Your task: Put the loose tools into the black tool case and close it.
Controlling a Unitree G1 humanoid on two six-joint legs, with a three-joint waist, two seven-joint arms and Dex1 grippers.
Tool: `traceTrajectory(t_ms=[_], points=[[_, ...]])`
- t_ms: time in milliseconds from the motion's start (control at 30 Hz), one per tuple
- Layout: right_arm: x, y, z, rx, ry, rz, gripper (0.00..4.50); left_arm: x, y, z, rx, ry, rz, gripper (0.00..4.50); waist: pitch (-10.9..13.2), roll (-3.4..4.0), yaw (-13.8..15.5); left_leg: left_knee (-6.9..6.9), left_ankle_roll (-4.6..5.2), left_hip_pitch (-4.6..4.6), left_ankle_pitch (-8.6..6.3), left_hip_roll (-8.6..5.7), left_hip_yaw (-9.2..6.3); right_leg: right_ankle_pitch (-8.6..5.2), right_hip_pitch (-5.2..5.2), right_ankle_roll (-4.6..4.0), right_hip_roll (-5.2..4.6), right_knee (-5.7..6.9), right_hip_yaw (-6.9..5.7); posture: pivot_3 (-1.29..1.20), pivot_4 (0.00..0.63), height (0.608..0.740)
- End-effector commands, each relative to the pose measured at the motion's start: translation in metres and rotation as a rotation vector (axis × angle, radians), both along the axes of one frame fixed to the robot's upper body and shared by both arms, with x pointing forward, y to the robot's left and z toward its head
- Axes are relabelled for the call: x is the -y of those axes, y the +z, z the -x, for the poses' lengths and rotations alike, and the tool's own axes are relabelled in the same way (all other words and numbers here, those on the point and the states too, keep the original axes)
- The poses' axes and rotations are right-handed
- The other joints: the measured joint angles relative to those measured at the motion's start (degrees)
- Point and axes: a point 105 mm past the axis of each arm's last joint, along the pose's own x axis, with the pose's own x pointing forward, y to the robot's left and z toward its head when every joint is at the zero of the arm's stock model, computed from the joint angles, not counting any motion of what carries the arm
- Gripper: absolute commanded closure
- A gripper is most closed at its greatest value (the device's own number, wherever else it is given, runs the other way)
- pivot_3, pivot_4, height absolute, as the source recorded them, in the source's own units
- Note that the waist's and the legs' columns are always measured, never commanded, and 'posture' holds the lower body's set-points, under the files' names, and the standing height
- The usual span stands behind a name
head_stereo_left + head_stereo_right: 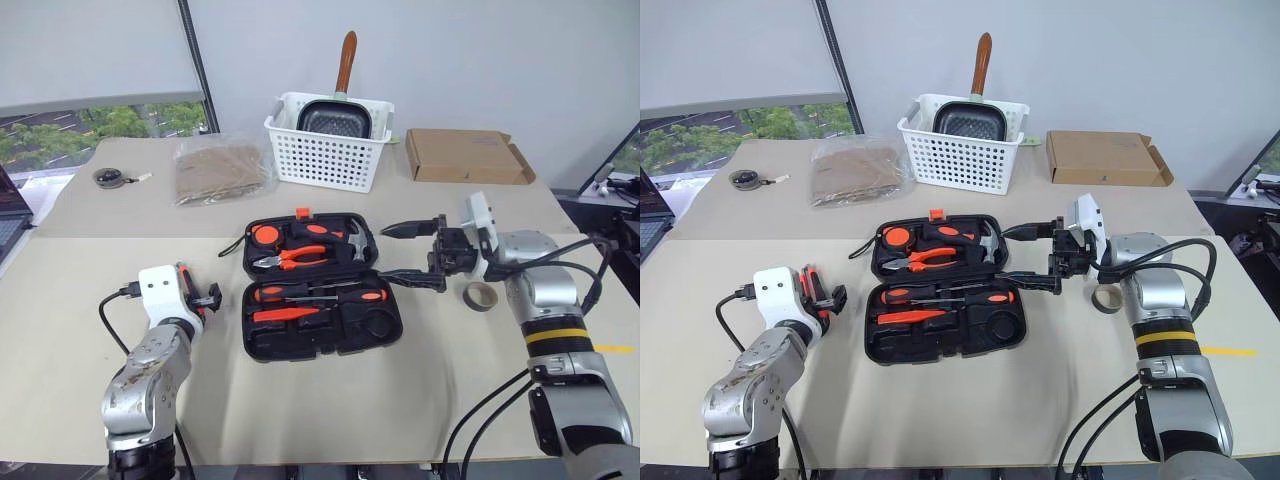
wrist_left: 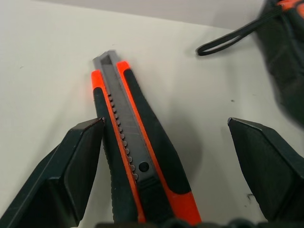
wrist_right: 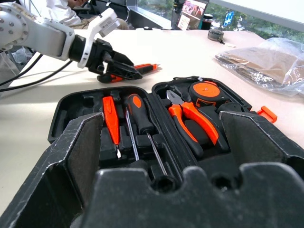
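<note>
On the left of the table we have our left gripper (image 2: 166,166) spread wide around the knife (image 2: 135,152) – one finger (image 2: 71,166) against its side, the other apart, nothing clenched. In the middle the case (image 1: 320,290) lies open, screwdrivers (image 1: 320,292) and pliers (image 1: 290,258) in their recesses. Right of it our right gripper (image 1: 410,252) hovers level – released, empty
</note>
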Motion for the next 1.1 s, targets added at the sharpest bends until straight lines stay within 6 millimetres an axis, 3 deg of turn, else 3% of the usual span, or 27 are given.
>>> traceTrajectory(t_ms=[33, 200, 367, 400, 467, 633, 767, 867, 933, 1100], points=[[0.004, 0.011, 0.001, 0.063, -0.002, -0.004, 0.0, -0.004, 0.004, 0.003, -0.009, 0.041, -0.015, 0.06, 0.01, -0.01, -0.02, 0.0, 0.0, -0.01, 0.0, 0.0, 0.0, 0.0, -0.01, 0.0, 0.0, 0.0, 0.0, 0.0, 0.15, 0.7], [0.004, 0.011, 0.001, 0.07, -0.011, -0.005, 0.0, -0.007, 0.035, -0.005, 0.141, 0.052, -0.046, 0.06, 0.02, -0.03, -0.01, -0.01, 0.0, -0.02, 0.0, 0.01, 0.0, 0.21, -0.03, -0.37, 0.0, -0.01, -0.02, 0.0, 0.15, 0.7], [0.006, 0.01, 0.001, 0.074, -0.021, -0.004, 0.0, -0.011, 0.022, -0.001, 0.073, 0.08, -0.002, 0.06, 0.03, -0.05, 0.04, 0.0, 0.0, -0.05, -0.01, 0.0, 0.0, 0.23, -0.03, -0.39, -0.03, -0.04, -0.01, 0.0, 0.15, 0.7], [0.006, 0.009, 0.001, 0.075, -0.022, -0.004, 0.0, -0.014, 0.018, 0.002, 0.059, 0.108, 0.022, 0.58, 0.03, -0.06, 0.03, 0.0, 0.01, -0.06, -0.02, 0.0, 0.0, 0.22, -0.03, -0.39, -0.03, -0.05, -0.01, 0.0, 0.15, 0.7], [0.005, 0.009, 0.001, 0.078, -0.023, -0.005, 0.0, -0.019, 0.013, 0.006, 0.032, 0.144, 0.054, 1.09, 0.04, -0.07, 0.0, -0.01, 0.02, -0.08, -0.02, 0.0, 0.01, 0.22, -0.03, -0.39, -0.03, -0.08, -0.02, 0.0, 0.15, 0.7], [0.005, 0.009, 0.001, 0.081, -0.022, -0.006, 0.0, -0.028, 0.004, 0.013, -0.024, 0.198, 0.086, 2.87, 0.06, -0.1, -0.06, -0.03, 0.0, -0.05, -0.01, 0.0, 0.0, 0.22, -0.03, -0.39, -0.01, -0.05, -0.04, 0.0, 0.15, 0.7], [0.006, 0.01, 0.001, 0.084, -0.026, -0.005, 0.0, -0.03, 0.007, 0.01, -0.011, 0.176, 0.054, 2.92, 0.06, -0.1, -0.12, -0.02, -0.02, -0.01, 0.0, 0.0, 0.01, 0.14, -0.02, -0.24, -0.01, -0.04, -0.01, 0.0, 0.15, 0.7], [0.005, 0.009, 0.002, 0.084, -0.025, -0.006, 0.0, -0.015, 0.049, -0.01, 0.213, -0.018, -0.005, 2.92, 0.12, -0.2, -0.06, -0.02, -0.15, -0.03, 0.07, 0.03, 0.0, 0.02, -0.07, -0.04, 0.04, 0.02, -0.03, 0.0, 0.15, 0.7], [0.006, 0.009, 0.003, 0.081, -0.025, -0.007, 0.0, 0.012, 0.074, -0.016, 0.341, -0.291, -0.085, 2.92, 0.13, -0.22, 0.07, -0.02, -0.27, -0.08, 0.12, 0.08, -0.02, 0.05, -0.13, -0.14, 0.08, 0.02, -0.07, 0.0, 0.15, 0.7], [0.01, 0.004, 0.007, 0.066, -0.029, 0.005, 0.0, 0.062, 0.086, 0.008, 0.407, -0.957, -0.204, 2.92, 0.13, -0.21, 0.04, -0.03, -0.7, -0.11, -0.11, 0.06, 0.04, 0.24, -0.15, -0.57, 0.03, -0.04, -0.09, 0.0, 0.15, 0.7]])
